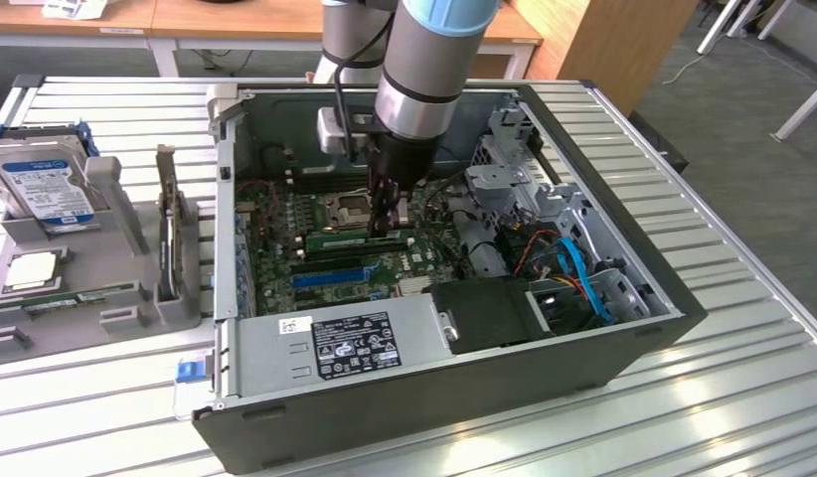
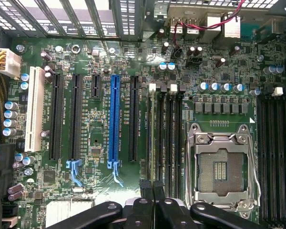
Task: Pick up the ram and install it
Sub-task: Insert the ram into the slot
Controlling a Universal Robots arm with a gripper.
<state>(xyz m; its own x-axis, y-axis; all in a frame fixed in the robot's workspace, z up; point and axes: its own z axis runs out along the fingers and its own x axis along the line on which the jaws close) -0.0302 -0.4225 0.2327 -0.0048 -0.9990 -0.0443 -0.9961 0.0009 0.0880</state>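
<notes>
Green circuit-board stick, long, thin and narrow, with a pale label on its face: the ram [image 1: 360,239] stands on edge on the green motherboard [image 1: 282,248]. It lies along the bank of long black memory slots [image 2: 169,129]. That bank runs between the square metal-framed processor socket [image 1: 349,209] and the blue expansion slot [image 1: 332,278]. Whether the stick is fully seated cannot be told.

The hand [image 1: 389,221] hangs from the grey and light-blue robot arm [image 1: 428,70], which reaches straight down into the case. Its black fingers [image 2: 145,191] are drawn almost together, with only a thin line between them. Their tips meet the ram's upper edge about midway along it and appear to pinch it.

The motherboard lies in the floor of an open dark grey computer case [image 1: 422,407], which sits on its side in the middle of the slatted metal counter [image 1: 727,397]. A grey power supply with a black-and-white label [image 1: 342,343] fills the case's near edge. Blue cables [image 1: 587,283] curl in the case's corner towards the exterior view's right.

Near the counter's edge at the exterior view's left, close beside the case, stands a grey holder [image 1: 130,298]. It carries a silver hard drive with a blue-and-white label [image 1: 44,184].
</notes>
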